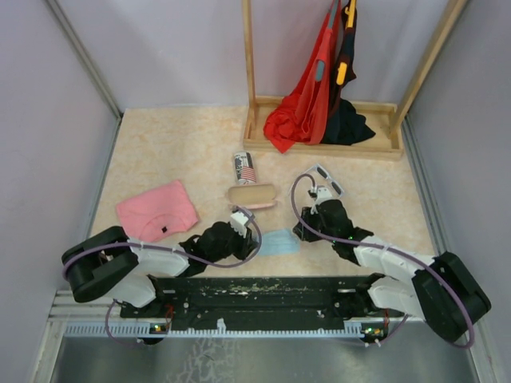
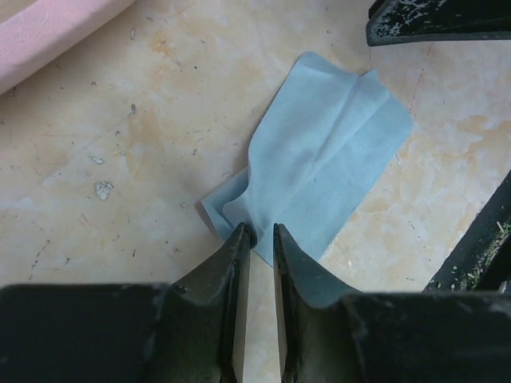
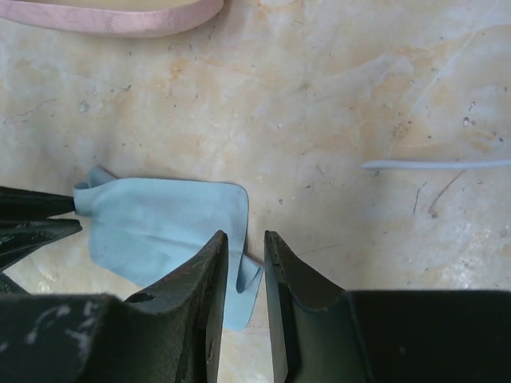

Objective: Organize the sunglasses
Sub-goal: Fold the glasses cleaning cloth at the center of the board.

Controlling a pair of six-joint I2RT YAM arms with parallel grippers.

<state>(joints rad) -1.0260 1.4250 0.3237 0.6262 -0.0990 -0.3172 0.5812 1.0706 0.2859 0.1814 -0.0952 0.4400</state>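
The white-framed sunglasses [image 1: 325, 179] with dark lenses lie on the table right of centre, beyond my right arm. The thin grey-framed pair does not show clearly. A light-blue cloth [image 1: 277, 242] lies between my two grippers. My left gripper [image 2: 258, 231] is at the cloth's [image 2: 319, 167] near corner, jaws a narrow gap apart, table showing between them. My right gripper [image 3: 243, 235] is at the opposite side of the cloth [image 3: 160, 223], jaws slightly apart with a curled edge of cloth between them, not pinched. Neither gripper touches the sunglasses.
A pink glasses case [image 1: 251, 194] and a flag-printed case [image 1: 244, 167] lie at the centre. A pink folded garment [image 1: 157, 211] lies at the left. A wooden rack [image 1: 319, 144] with red and dark clothes stands at the back. A thin arm of the sunglasses lies on the table.
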